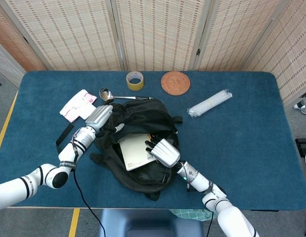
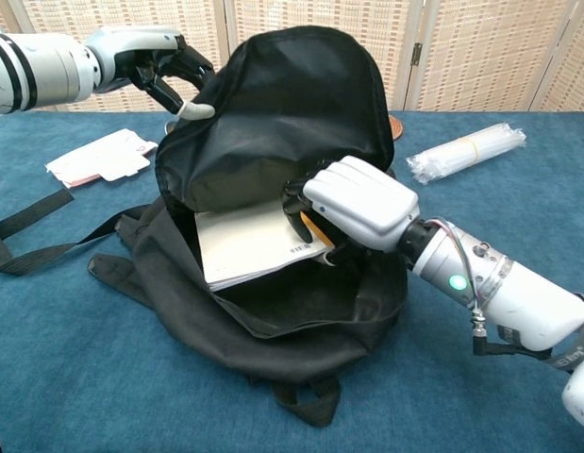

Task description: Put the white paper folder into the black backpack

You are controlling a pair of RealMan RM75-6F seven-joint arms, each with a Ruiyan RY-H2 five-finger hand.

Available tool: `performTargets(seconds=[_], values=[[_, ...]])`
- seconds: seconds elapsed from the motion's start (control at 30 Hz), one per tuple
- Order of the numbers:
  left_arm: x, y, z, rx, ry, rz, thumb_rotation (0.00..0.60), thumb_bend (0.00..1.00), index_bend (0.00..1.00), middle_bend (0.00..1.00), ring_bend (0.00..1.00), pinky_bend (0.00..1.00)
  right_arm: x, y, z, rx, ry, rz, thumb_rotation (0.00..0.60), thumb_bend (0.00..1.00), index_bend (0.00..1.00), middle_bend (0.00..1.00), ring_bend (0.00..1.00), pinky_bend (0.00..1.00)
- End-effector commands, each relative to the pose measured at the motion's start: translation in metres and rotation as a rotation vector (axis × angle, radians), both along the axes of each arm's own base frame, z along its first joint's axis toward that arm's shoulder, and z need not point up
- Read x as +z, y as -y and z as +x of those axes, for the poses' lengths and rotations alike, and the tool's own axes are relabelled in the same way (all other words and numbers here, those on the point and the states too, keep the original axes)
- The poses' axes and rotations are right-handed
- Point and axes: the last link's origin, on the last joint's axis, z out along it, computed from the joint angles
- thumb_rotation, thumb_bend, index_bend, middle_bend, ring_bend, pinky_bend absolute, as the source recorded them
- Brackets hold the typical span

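Right hand (image 2: 353, 203) grips the white paper folder (image 2: 254, 243) at its right edge, fingers curled over it, and the folder sits partly inside the open mouth of the black backpack (image 2: 273, 142), tilted with its near edge showing. Farther back, the left hand (image 2: 150, 61) pinches the raised upper flap of the backpack, holding the opening wide. Beyond the bag on the blue tabletop (image 1: 241, 138) lie a ladle (image 1: 106, 94), a tape roll (image 1: 134, 80) and a round woven coaster (image 1: 175, 82).
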Motion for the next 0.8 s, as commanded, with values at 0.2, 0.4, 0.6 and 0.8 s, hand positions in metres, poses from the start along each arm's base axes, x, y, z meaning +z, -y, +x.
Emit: performTargets(seconds=[0.2,0.4,0.6,0.8], values=[[0.001,0.001,-0.001,-0.001,0.0,-0.002,0.6,0.48,0.64,0.33,0.24,0.0,-0.005,0.006,0.008,-0.005,-0.045,-0.044,0.6,0.66,0.75,0.41,0.41,0.26],[0.002,0.0,-0.003,0.005,-0.003,-0.003,0.6,0.48,0.63,0.32,0.23,0.0,-0.005,0.008,0.004,-0.045,-0.058,-0.07,0.6,0.66,0.52,0.29,0.34,0.2],[0.002,-0.001,-0.005,0.013,-0.008,-0.006,0.6,0.48,0.6,0.32,0.22,0.0,-0.002,0.008,-0.005,-0.112,-0.023,-0.075,0.6,0.41,0.11,0.12,0.2,0.1],[0.002,-0.001,-0.006,0.022,-0.011,-0.009,0.6,0.48,0.6,0.31,0.22,0.0,0.005,0.004,-0.009,-0.124,0.028,-0.075,0.6,0.26,0.0,0.04,0.1,0.03]])
